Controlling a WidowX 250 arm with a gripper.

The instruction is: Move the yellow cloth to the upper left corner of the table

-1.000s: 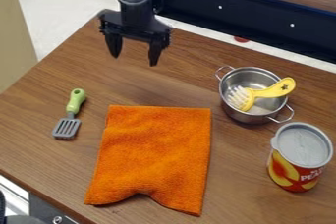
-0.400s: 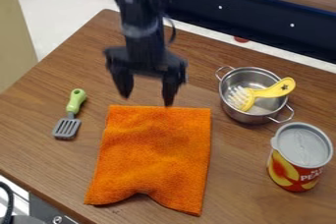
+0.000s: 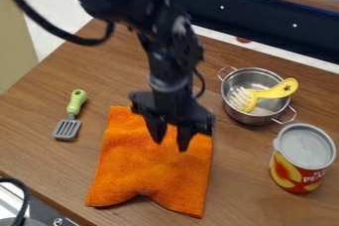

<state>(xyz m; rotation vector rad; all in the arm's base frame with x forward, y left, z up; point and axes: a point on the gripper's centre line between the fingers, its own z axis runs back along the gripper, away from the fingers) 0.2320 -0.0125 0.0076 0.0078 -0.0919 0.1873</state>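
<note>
I have the end effector point(image 3: 170, 145) above the far half of the orange cloth point(image 3: 145, 175), its fingers parted, gripping nothing. From here I can't tell whether the tips touch the fabric. The end effector's body hides part of the cloth's far edge. Cloth lies toward the near side of the wooden surface point(image 3: 29, 131), between a green-handled spatula point(image 3: 77, 102) at left and a can point(image 3: 299, 170) at right. Yellow brush point(image 3: 278, 89) in the metal pot point(image 3: 244, 116), partly covering its inside.

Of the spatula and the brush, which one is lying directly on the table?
The spatula, with green handle and grey slotted head, beside the orange cloth. The yellow brush rests in the metal pot instead.
</note>
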